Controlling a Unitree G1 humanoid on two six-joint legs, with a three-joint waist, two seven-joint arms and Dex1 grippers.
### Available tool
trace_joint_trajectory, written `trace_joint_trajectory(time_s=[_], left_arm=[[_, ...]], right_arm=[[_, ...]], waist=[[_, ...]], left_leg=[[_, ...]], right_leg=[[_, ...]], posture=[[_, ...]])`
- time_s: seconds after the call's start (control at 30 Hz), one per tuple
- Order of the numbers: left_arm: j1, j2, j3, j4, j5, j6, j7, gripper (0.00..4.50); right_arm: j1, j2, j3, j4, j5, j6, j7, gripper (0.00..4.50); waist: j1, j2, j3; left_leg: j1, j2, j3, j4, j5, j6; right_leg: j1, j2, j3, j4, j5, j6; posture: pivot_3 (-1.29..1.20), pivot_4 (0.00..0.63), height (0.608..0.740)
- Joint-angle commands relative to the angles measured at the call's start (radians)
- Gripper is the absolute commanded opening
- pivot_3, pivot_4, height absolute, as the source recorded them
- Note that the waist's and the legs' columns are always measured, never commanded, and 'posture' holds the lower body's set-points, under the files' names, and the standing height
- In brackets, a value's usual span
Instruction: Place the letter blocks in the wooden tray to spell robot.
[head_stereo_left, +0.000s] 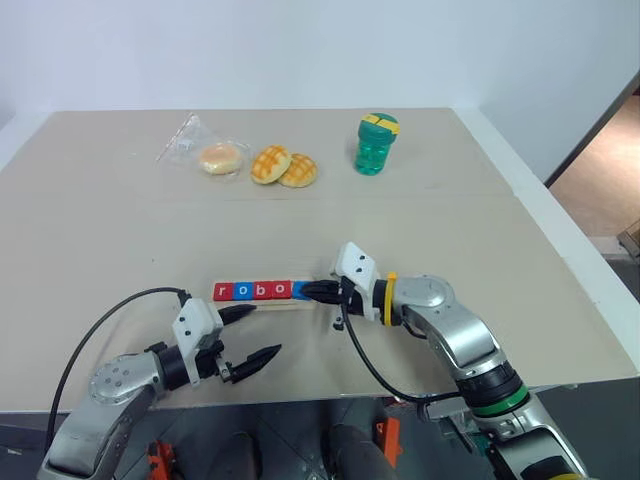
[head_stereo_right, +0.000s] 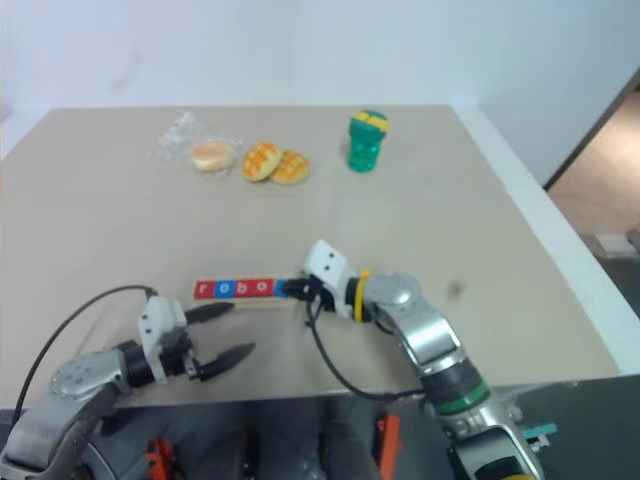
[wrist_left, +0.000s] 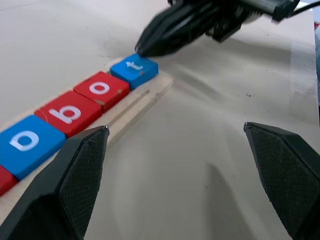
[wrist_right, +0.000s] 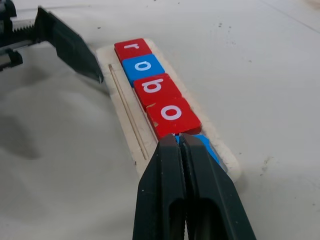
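The wooden tray (head_stereo_left: 262, 303) lies near the table's front. Five letter blocks sit in it in a row: red r (wrist_right: 132, 48), blue o (wrist_right: 143, 66), red b (wrist_right: 155, 87), red o (wrist_right: 172, 114) and blue t (wrist_left: 134, 69) at the right end. My right gripper (wrist_right: 178, 140) is shut, and its joined tips rest against the t block, half hiding it in the right wrist view. Just in front of the tray's left end, my left gripper (head_stereo_left: 255, 334) stands open with nothing between its fingers (wrist_left: 80, 170).
At the back of the table lie a bun in a clear bag (head_stereo_left: 220, 158), two waffle-patterned buns (head_stereo_left: 283, 167) and a green bottle with a yellow lid (head_stereo_left: 376, 144). The table's right edge (head_stereo_left: 560, 240) runs diagonally toward the front.
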Motion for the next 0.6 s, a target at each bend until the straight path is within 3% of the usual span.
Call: trace_joint_trajectory(time_s=[0.03,0.2,0.6], left_arm=[[0.001,0.002,0.009,-0.027,-0.002,-0.016,0.003,4.50],[-0.003,0.000,0.007,-0.027,-0.010,-0.014,-0.003,4.50],[0.000,-0.003,0.010,-0.045,-0.041,0.008,-0.002,4.50]], right_arm=[[0.019,-0.032,-0.028,-0.137,0.052,0.055,0.016,0.05],[0.076,-0.072,0.003,-0.163,0.045,0.057,0.020,0.05],[0.057,-0.038,0.013,-0.039,-0.007,-0.034,-0.013,0.05]], waist=[[0.001,0.000,0.000],[0.001,0.000,0.000],[0.000,0.000,0.000]], left_leg=[[0.000,0.000,0.000,0.000,0.000,0.000],[0.000,0.000,0.000,0.000,0.000,0.000],[0.001,0.000,0.001,0.000,0.000,0.000]], right_leg=[[0.000,0.000,0.000,0.000,0.000,0.000],[0.000,-0.001,0.000,0.000,-0.001,0.001],[0.000,0.001,0.000,0.000,0.000,0.000]], posture=[[0.00,0.150,0.740],[0.00,0.150,0.740],[0.00,0.150,0.740]])
